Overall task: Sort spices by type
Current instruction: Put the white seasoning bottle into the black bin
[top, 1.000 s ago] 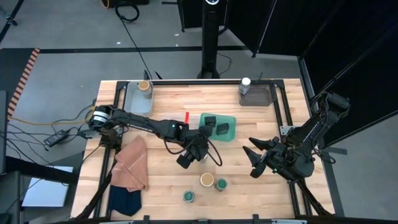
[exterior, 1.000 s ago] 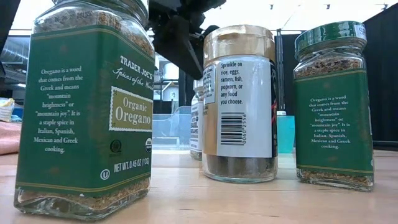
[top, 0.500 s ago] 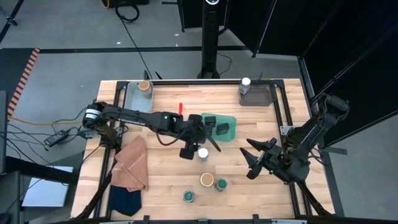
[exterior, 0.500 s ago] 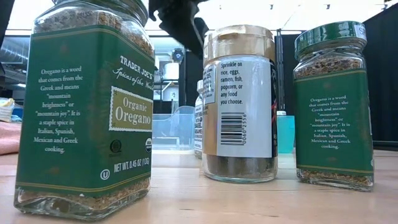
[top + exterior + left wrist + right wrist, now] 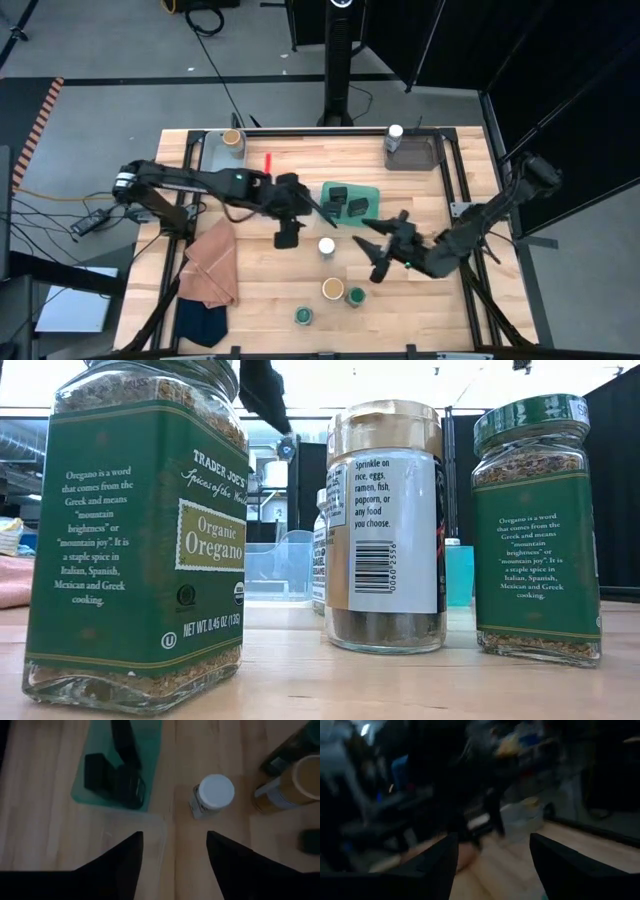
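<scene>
My left gripper (image 5: 305, 222) hovers open above the table's middle, just left of a white-lid jar (image 5: 326, 246) that stands upright on its base; in the left wrist view the jar (image 5: 212, 795) lies ahead of the open gripper (image 5: 175, 852). My right gripper (image 5: 376, 248) is open, high over the table to the right of that jar. A tan-lid jar (image 5: 333, 289) and two green-lid oregano jars (image 5: 354, 297) (image 5: 305, 316) stand near the near edge. Three dark tins (image 5: 338, 192) (image 5: 358, 208) lie in the teal tray (image 5: 372, 190).
A grey tray (image 5: 215, 160) at the far left holds a tan-lid jar (image 5: 232, 139). Another grey tray (image 5: 420, 152) at the far right holds a white-capped jar (image 5: 394, 133). Orange cloth (image 5: 210, 265) and navy cloth (image 5: 200, 322) lie at the near left. A clear tray's rim (image 5: 150, 822) shows beside the teal tray.
My left gripper has risen and drawn back toward the table's left and far side, uncovering the white-lid jar, which stays standing in place. My right arm has swung from the right edge toward the table's middle, closer to the jars.
</scene>
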You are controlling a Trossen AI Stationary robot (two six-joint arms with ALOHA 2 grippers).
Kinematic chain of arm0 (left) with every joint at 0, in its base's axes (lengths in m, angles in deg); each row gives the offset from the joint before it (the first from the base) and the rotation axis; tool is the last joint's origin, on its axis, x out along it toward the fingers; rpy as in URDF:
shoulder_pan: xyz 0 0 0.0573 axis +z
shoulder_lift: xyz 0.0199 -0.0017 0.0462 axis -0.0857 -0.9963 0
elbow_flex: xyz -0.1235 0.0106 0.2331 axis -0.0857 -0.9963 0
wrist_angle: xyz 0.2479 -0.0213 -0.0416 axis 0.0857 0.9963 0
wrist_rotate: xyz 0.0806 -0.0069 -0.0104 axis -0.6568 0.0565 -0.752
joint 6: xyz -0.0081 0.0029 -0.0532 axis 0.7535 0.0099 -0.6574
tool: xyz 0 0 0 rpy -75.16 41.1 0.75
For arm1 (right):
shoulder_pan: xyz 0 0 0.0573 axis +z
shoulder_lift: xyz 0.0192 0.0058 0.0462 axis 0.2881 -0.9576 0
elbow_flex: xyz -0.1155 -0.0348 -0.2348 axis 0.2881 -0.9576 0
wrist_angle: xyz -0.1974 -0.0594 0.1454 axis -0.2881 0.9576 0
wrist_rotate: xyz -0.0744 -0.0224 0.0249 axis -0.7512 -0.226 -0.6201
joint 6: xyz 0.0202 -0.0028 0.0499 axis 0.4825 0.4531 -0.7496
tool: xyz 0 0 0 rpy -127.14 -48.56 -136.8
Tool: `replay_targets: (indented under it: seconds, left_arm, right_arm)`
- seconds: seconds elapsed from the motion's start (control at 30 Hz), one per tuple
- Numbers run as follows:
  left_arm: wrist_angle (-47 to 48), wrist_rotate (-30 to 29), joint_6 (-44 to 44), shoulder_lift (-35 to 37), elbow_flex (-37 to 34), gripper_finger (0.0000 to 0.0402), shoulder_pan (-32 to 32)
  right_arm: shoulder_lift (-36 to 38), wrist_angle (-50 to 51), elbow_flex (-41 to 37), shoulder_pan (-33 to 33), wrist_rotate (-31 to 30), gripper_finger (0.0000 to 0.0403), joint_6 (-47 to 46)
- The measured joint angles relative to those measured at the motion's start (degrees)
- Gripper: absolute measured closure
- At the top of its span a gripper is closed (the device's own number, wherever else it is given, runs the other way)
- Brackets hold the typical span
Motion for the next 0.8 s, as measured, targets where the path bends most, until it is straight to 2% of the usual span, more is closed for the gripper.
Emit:
replay_targets:
  seconds: [0.13, 0.23, 0.37, 0.53, 0.8]
  left_arm:
    - [3.77, -0.48, -3.02, 4.53, -0.01, 0.0181, 0.0]
    - [6.4, -0.89, -4.9, 7.47, 0.0, 0.0183, 0.0]
    - [8.93, -1.04, -5.77, 10.52, 0.0, 0.0183, 0.0]
    - [11.49, -1.7, -6.72, 13.06, 0.0, 0.0183, 0.0]
    - [15.83, -2.07, -6.55, 13.03, 0.0, 0.0183, 0.0]
  right_arm:
    - [-0.64, 31.49, 10.85, -6.96, 17.31, 0.0151, -16.95]
    - [-2.5, 47.67, 18.15, -11.57, 29.61, 0.0153, -23.07]
    - [-6.27, 53.27, 25.11, -14.87, 37.34, 0.0155, -17.08]
    - [-12.87, 55.07, 32.53, -17.3, 40.39, 0.0155, -8.62]
    - [-22.88, 63.29, 40.33, -19.2, 45.09, 0.0153, -2.21]
